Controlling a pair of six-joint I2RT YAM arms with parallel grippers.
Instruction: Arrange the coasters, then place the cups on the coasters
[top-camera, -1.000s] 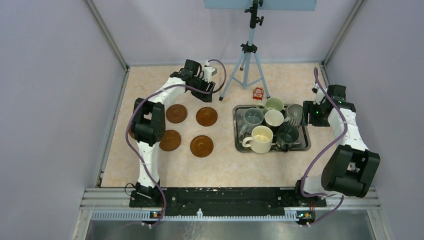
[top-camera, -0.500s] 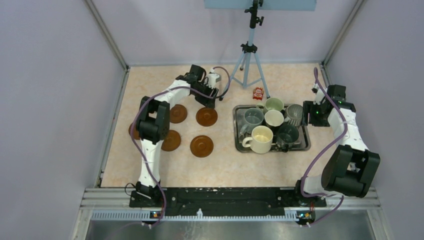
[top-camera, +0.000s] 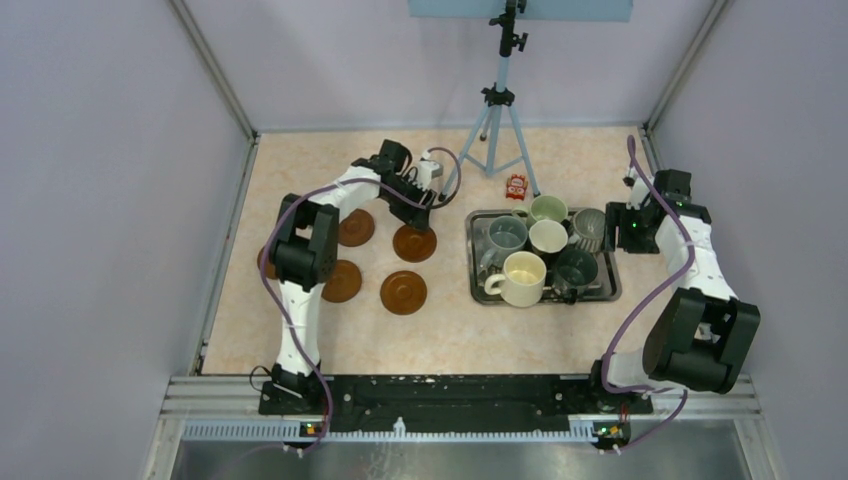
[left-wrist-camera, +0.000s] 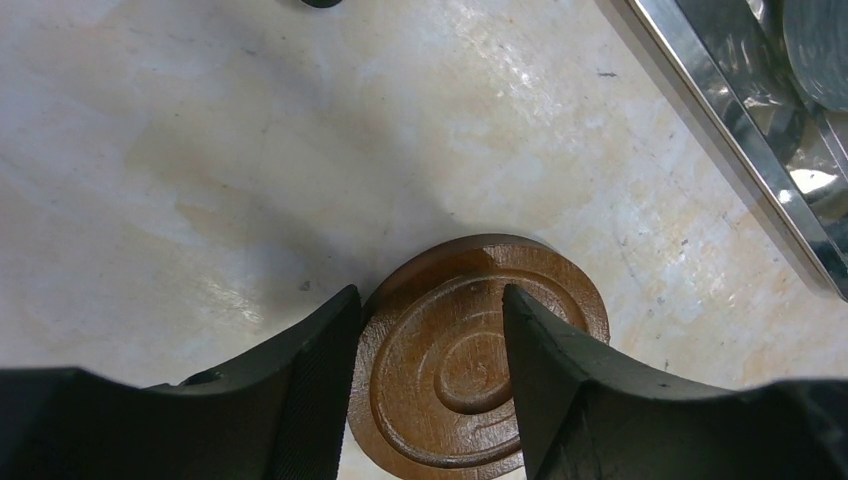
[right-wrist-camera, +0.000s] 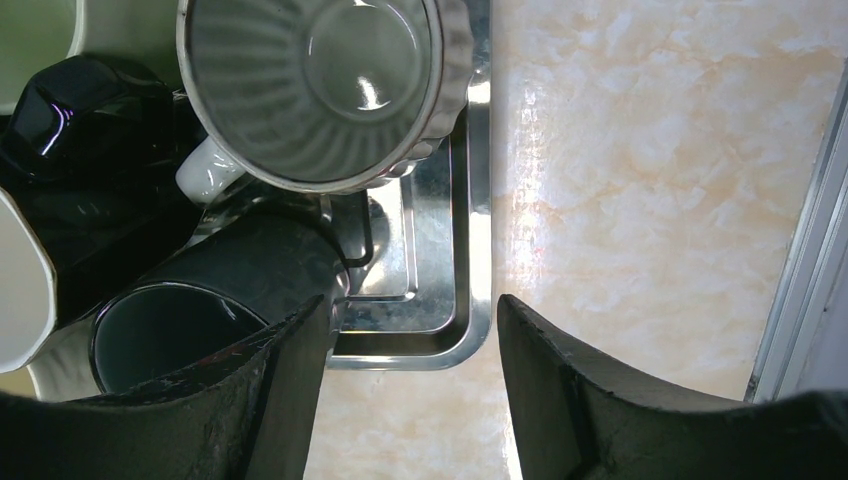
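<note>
The left arm (top-camera: 300, 250) reaches far out with its elbow bent sharply, wrist turned down, so the left gripper (left-wrist-camera: 430, 300) hangs low over a coaster (left-wrist-camera: 470, 370). Its fingers (left-wrist-camera: 310, 380) stand spread and pinch nothing. One is just beside the disc's rim and the other is above its ringed face, with the rest of the disc showing past that finger. Four more coasters (top-camera: 355, 228) lie behind the gripper, toward its own base. A second ago this gripper was farther out on the table (top-camera: 330, 340), beyond the coaster, and it has since come down over it.

Just beyond the tray sits a small red item (top-camera: 516, 186) (its print is too small to read).

The right arm (top-camera: 690, 270) is folded high with its forearm aimed inward, unmoved from a second ago. The right gripper (right-wrist-camera: 412, 305) is also spread and holds nothing, poised above the tray (right-wrist-camera: 480, 200) corner. The dark mug (right-wrist-camera: 170, 340) is beside one finger, the ribbed mug (right-wrist-camera: 320, 80) just ahead. All the mugs (top-camera: 530, 245) are in the tray.
</note>
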